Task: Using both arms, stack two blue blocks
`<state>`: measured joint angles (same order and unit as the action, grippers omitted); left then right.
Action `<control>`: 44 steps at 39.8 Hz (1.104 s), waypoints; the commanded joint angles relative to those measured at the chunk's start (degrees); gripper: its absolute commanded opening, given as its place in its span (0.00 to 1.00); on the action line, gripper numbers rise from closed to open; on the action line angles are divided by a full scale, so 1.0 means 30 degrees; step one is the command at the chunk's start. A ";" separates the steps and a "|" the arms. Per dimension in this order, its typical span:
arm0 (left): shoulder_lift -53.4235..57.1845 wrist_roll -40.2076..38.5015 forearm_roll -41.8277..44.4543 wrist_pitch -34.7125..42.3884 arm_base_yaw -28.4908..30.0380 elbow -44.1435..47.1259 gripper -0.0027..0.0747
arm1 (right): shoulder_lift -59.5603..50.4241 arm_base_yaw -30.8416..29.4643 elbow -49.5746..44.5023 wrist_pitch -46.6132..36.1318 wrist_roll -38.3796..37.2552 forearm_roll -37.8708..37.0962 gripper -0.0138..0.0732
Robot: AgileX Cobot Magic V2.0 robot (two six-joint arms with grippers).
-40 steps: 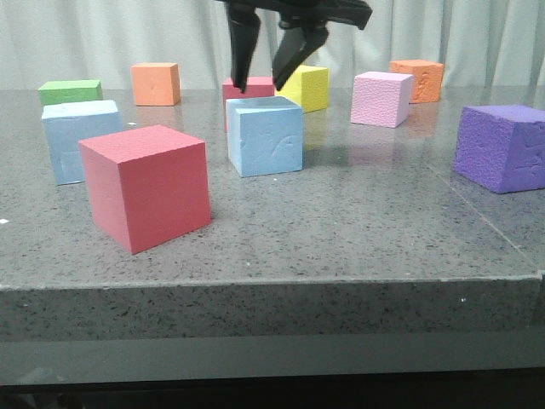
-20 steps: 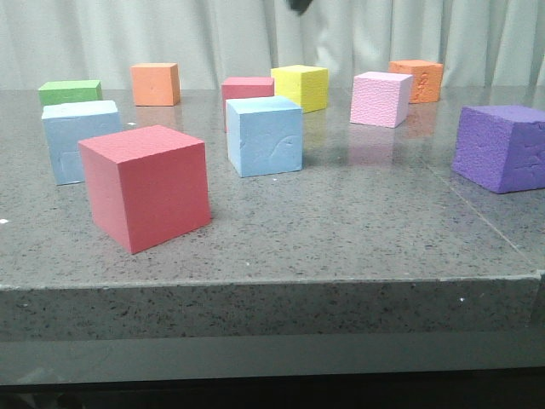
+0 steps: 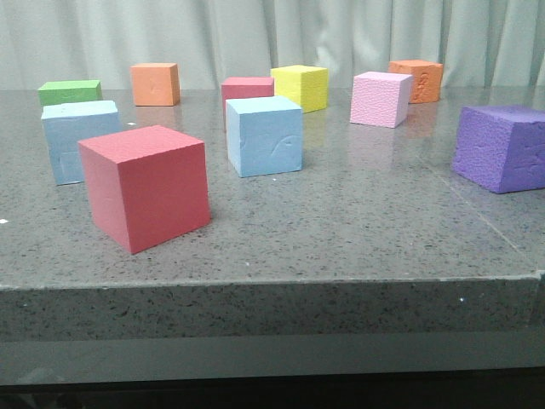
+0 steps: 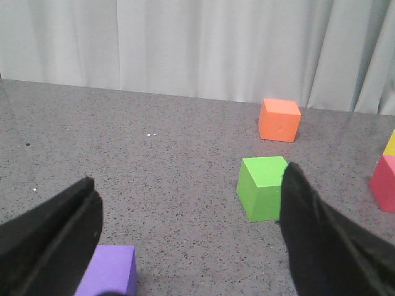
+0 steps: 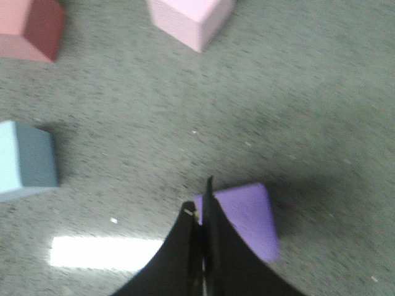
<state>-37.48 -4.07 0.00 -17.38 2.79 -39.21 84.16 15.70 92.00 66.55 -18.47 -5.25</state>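
Two sky-blue blocks stand apart on the grey table. One is in the middle [image 3: 264, 136]. The other is at the left [image 3: 75, 136], partly behind a big red cube [image 3: 146, 186]. Neither gripper shows in the front view. In the left wrist view my left gripper [image 4: 190, 185] is open and empty above the table, with no blue block in that view. In the right wrist view my right gripper [image 5: 200, 206] is shut and empty, high over the purple cube [image 5: 244, 219]. One blue block [image 5: 24, 161] lies at that view's left edge.
The front view shows green [image 3: 70, 90], orange [image 3: 155, 83], small red [image 3: 248, 89], yellow [image 3: 301, 87], pink [image 3: 381, 98] and a second orange [image 3: 417, 78] cube along the back, and a rough purple cube [image 3: 502, 146] at the right. The left wrist view shows a green cube [image 4: 262, 187] and a purple cube [image 4: 110, 270].
An open gripper that hung just above the middle blue block has risen out of the top of the front view. The blocks have not moved.
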 commanded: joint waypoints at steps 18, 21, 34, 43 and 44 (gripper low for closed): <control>-0.0090 -0.0047 -0.0189 0.1688 0.0047 -0.0705 0.76 | -1.2465 -0.1464 -1.4609 -0.9696 0.0281 -0.1310 0.09; -0.0090 -0.0047 -0.0189 0.1688 0.0047 -0.0705 0.76 | -1.4004 -0.1464 -1.6349 -1.0815 0.0281 -0.1736 0.09; -0.0090 -0.0047 -0.0324 0.1700 0.0047 -0.0705 0.76 | -1.9094 -0.1464 -2.1379 -1.3777 0.0281 -0.3069 0.08; -0.0312 -0.0047 -0.0625 0.1508 -0.0655 -0.0789 0.76 | -1.9332 -0.1464 -2.1461 -1.4286 0.0281 -0.3052 0.08; -0.0432 -0.0047 -0.0625 0.1302 -0.0856 -0.0923 0.76 | -1.9332 -0.1464 -2.1461 -1.4286 0.0281 -0.3052 0.08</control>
<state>-37.76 -4.07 -1.23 -17.26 1.85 -39.34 26.07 11.54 26.22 28.66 -18.26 -12.84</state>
